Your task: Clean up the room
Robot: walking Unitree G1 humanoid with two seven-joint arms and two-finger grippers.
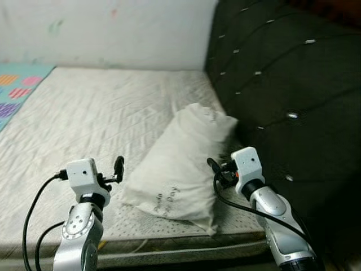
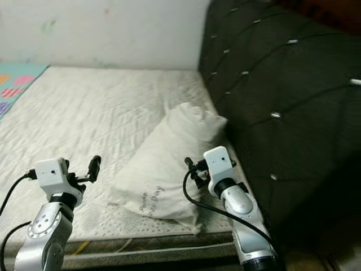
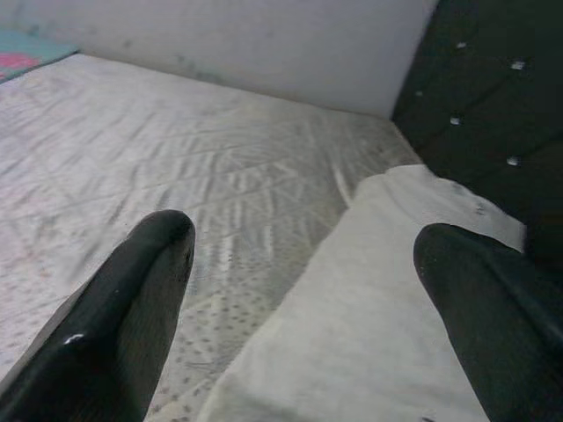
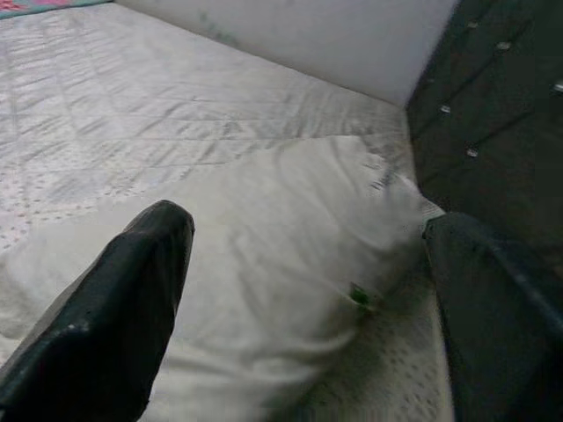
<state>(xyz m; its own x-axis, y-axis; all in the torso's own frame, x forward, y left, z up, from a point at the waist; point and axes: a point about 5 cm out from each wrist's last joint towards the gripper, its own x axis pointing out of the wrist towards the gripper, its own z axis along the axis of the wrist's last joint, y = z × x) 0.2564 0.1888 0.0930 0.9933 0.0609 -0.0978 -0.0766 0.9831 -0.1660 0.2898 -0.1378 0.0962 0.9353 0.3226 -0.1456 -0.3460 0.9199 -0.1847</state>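
A white pillow (image 1: pixel 180 164) lies slanted on the bare mattress (image 1: pixel 96 113), its far end close to the dark headboard. My left gripper (image 1: pixel 116 171) hovers just off the pillow's near left corner, fingers open and empty. On the other side, my right gripper (image 1: pixel 216 169) is held at the pillow's right edge, also open with nothing in it. In the left wrist view the pillow (image 3: pixel 387 308) spreads under the gap between the two black fingers (image 3: pixel 132 299). The right wrist view looks along the pillow (image 4: pixel 281 255) toward the wall.
A dark tufted headboard (image 1: pixel 282 84) rises along the right side of the bed. A white wall (image 1: pixel 113 28) closes off the far end. A colourful patterned mat (image 1: pixel 14 90) lies at the far left. The mattress's front edge (image 1: pixel 169 245) runs just before my arms.
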